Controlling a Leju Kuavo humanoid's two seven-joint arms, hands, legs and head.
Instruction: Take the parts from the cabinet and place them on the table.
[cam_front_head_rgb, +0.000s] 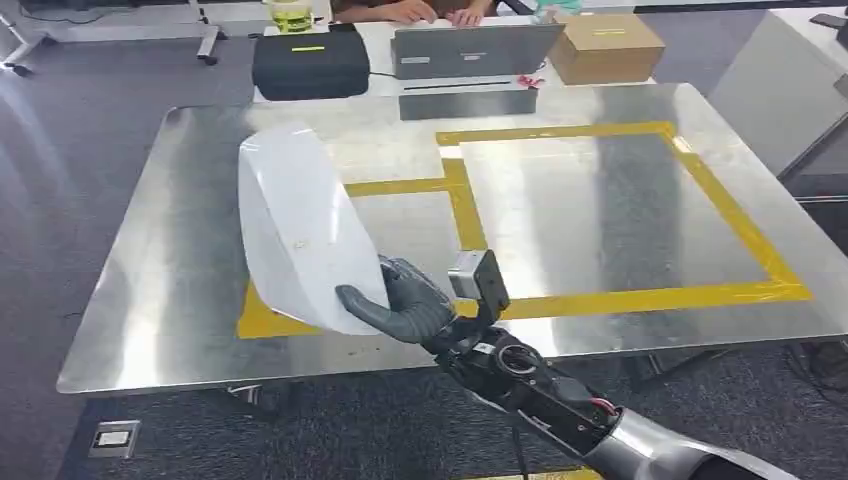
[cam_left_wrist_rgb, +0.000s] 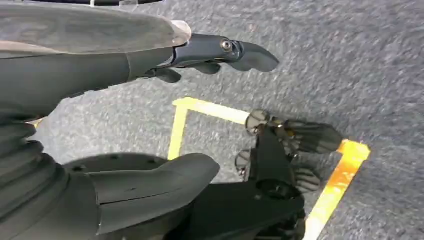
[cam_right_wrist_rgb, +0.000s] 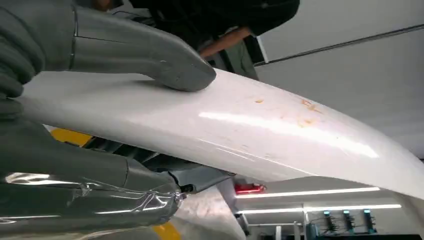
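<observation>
Beyond the far edge of the work surface, a black case (cam_front_head_rgb: 310, 62) with a yellow label sits beside a grey laptop (cam_front_head_rgb: 470, 50), and a closed cardboard box (cam_front_head_rgb: 605, 47) stands just right of the laptop. A person's hands (cam_front_head_rgb: 435, 12) rest behind the laptop lid, and a yellow-green cup (cam_front_head_rgb: 292, 14) stands behind the black case. Grey carpet (cam_front_head_rgb: 60, 150) covers the floor, where a metal floor socket (cam_front_head_rgb: 113, 437) is set in at the lower left and yellow floor tape (cam_left_wrist_rgb: 336, 185) marks a corner.

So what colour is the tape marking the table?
Yellow tape on the metal table, clearest in the head view.
</observation>
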